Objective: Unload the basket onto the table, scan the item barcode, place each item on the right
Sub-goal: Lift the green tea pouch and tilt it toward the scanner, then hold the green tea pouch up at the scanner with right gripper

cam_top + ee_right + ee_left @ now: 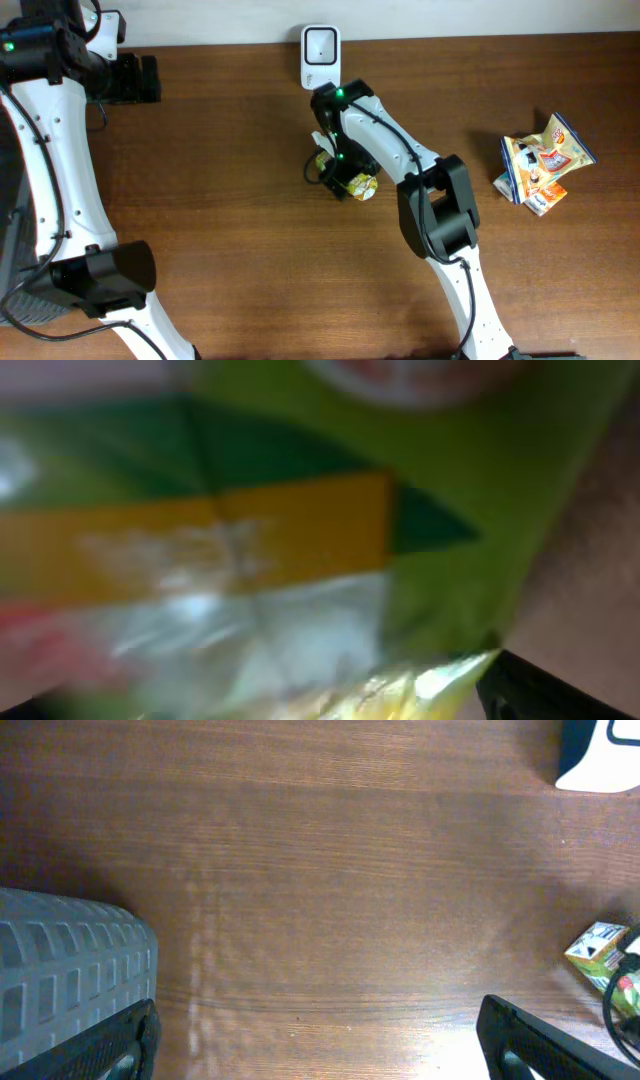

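Right hand (338, 175) hangs spread over the snack packet (360, 186), left hand (315, 1050) spread too; the packet could settle barcode-down, missing the scanner (320, 55).

Wooden table (220, 200) bears scanner (320, 55), green packet (357, 184), snack bags (545, 160).

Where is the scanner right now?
In the overhead view the white scanner stands at the far edge of the table, near centre. The right end effector and a yellow-green packet are just in front of it.
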{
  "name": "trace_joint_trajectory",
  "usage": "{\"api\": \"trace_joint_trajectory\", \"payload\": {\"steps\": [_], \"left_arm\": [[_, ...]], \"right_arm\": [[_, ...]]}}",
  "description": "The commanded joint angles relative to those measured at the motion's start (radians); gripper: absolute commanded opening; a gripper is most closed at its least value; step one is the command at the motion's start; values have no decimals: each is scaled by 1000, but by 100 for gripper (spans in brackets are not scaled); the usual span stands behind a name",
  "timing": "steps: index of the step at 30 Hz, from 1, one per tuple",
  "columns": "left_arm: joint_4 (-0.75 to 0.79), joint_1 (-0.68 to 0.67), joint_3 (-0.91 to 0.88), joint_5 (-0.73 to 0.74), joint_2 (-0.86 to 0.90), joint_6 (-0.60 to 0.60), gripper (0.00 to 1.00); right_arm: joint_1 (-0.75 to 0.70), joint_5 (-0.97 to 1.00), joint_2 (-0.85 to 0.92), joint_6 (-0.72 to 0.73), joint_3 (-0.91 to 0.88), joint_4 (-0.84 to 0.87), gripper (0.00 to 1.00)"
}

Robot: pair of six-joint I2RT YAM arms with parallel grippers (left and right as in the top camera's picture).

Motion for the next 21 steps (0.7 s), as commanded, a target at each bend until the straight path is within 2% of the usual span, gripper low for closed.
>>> {"api": "trace_joint_trajectory", "payload": {"steps": [1, 2, 3, 5, 6, 10, 15, 20, 21], "left_arm": [[1, 7, 0, 3, 1, 13, 99], [1, 7, 0, 3, 1, 13, 99], [1, 7, 0, 3, 1, 13, 99], [1, 7, 0, 3, 1, 13, 99], [1, 7, 0, 3, 1, 13, 99], [1, 7, 0, 3, 1, 13, 99], [1, 7, 0, 3, 1, 13, 99], [1, 7, 0, 3, 1, 13, 99], [1, 7, 0, 3, 1, 13, 99]], "right_arm": [[-35, 71, -19, -17, -39, 52, 99], [-43, 71, -19, -16, -39, 59, 84], [-50, 70, -19, -16, -39, 60, 57], [-56, 43, -19, -16, -39, 59, 22], [-58, 7, -19, -16, -39, 59, 17], [-58, -333, -23, -35, 15, 34, 21], [-59, -840, -30, -143, 245, -165, 23], [-81, -1146, -31, -124, 509, -279, 24], [-97, -1158, -32, -25, 558, -279, 26]]}}
